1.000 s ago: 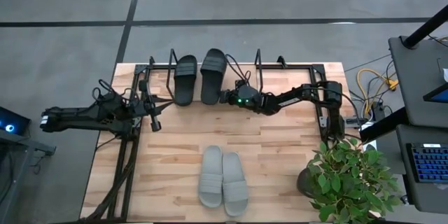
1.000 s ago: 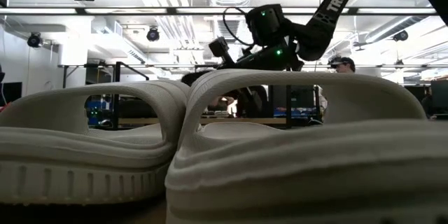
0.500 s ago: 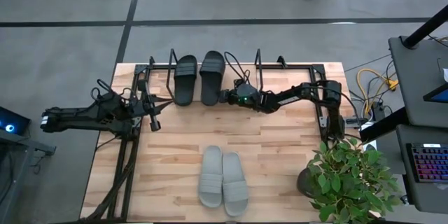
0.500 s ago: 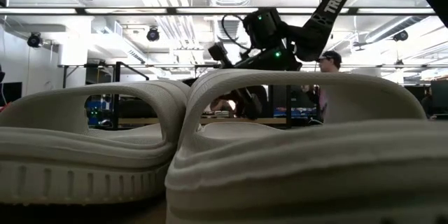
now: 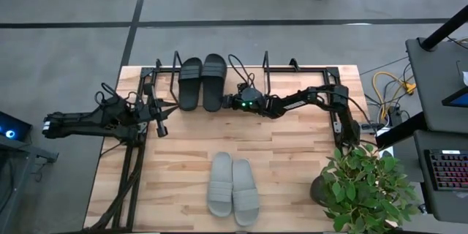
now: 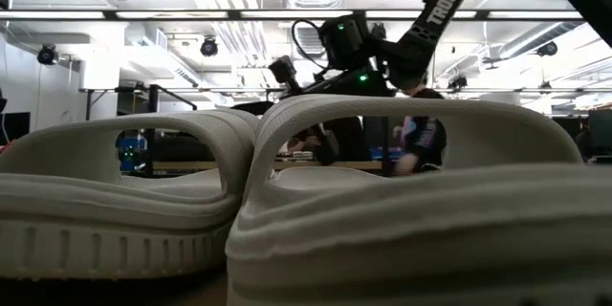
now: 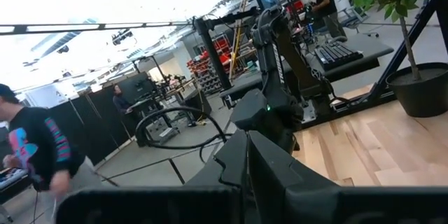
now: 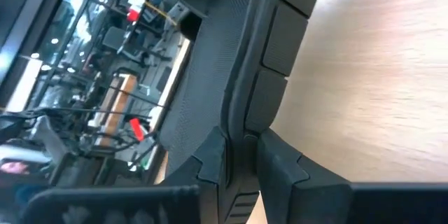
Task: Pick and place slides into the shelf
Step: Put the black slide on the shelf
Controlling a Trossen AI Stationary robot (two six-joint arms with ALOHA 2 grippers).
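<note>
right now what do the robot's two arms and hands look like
Both arms are dark, slim and jointed, with loose black cables looping along them. The right arm has a small green light glowing at its wrist near the right hand, and white TROSSEN lettering runs along its link in the low view. The left hand ends in two dark, angular fingers.

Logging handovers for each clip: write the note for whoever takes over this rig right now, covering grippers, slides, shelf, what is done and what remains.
Right gripper: shut on the heel edge of the right-hand black slide, which lies in the shelf beside the other black slide.
Left gripper: shut, empty, waiting at the table's left edge.
Grey slides: side by side on the table near its front edge, untouched.
Done: one black slide lies in the shelf, the second is there but not released.
Left: release it, then shelve both grey slides in the shelf's free right part.
</note>
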